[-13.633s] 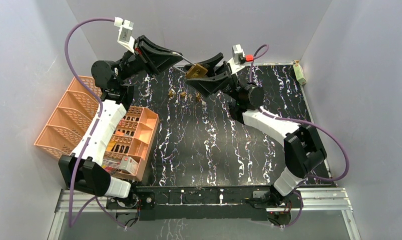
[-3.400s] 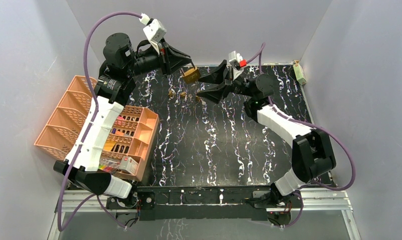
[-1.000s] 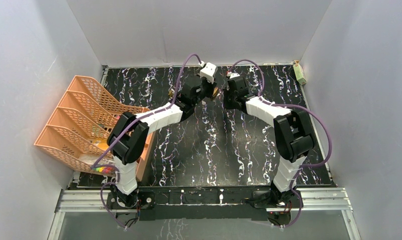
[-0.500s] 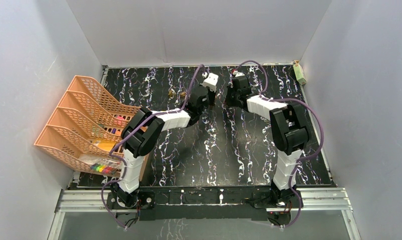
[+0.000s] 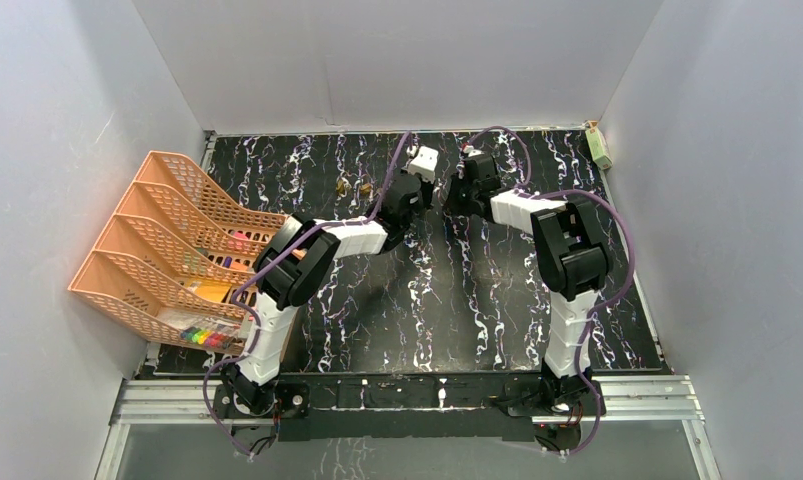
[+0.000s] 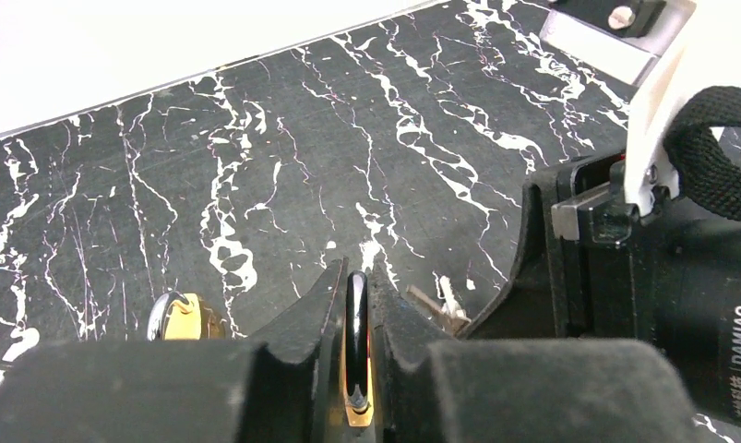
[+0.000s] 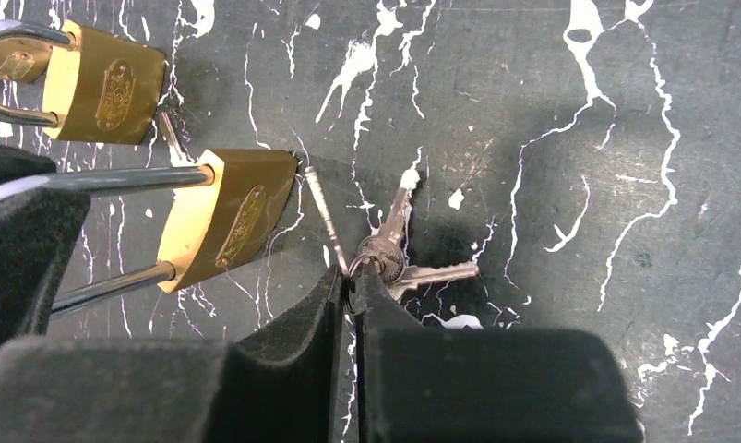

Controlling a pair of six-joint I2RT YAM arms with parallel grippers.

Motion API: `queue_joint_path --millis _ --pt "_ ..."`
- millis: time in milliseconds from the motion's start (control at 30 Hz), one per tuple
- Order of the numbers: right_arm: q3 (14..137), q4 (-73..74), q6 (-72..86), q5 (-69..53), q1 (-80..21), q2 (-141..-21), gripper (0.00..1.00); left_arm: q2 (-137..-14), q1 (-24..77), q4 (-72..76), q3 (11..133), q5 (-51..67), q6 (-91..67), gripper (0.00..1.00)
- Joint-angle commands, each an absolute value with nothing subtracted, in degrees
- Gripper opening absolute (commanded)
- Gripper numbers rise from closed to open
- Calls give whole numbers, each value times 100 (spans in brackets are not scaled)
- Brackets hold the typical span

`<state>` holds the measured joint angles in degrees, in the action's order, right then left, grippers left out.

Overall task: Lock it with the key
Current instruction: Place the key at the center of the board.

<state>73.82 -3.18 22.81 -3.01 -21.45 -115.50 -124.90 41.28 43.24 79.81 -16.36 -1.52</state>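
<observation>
A brass padlock (image 7: 228,217) hangs over the black marbled table (image 7: 551,120), its long steel shackle (image 6: 356,323) running between the pads of my left gripper (image 6: 357,288), which is shut on it. A bunch of keys (image 7: 399,258) on a ring rests on the table just right of the padlock. One key (image 7: 322,214) points at the lock's body. My right gripper (image 7: 348,277) stands at the ring, its jaws a narrow slit apart. In the top view both grippers meet at the back centre, left gripper (image 5: 417,190) facing right gripper (image 5: 459,190), and hide the lock and keys.
A second brass padlock (image 7: 103,83) lies close behind the first one. Two small brass locks (image 5: 355,187) sit left of the grippers. An orange tiered tray rack (image 5: 167,240) stands at the left edge, and a small pale box (image 5: 599,146) lies in the back right corner.
The right jaws have nearly closed around the key ring. Both wrists have edged closer together over the back of the table. The left grip on the shackle holds.
</observation>
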Motion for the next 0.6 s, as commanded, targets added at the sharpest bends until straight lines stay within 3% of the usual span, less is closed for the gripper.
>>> queue_joint_path --millis 0,167,300,500,533,567 --pt "7613 -624 2393 -677 -2040 -11654 21 -12418 4148 4732 8332 -1920 -182 15" --pt "7629 -603 2465 -937 -1911 -11643 45 -12433 4147 4550 8561 -2062 -164 30" --pt "7655 -547 2487 -1011 -1817 -11490 55 -12374 4146 4422 8790 -2053 -53 39" --pt "7711 -412 2325 -825 -1743 -10883 65 -12140 4138 4133 9227 -1992 171 45" --pt "7739 -356 2276 -767 -1730 -10759 68 -12079 4131 4045 9272 -1943 213 45" --pt "7780 -222 2211 -668 -1725 -10633 78 -11990 4124 3973 9307 -1867 256 47"
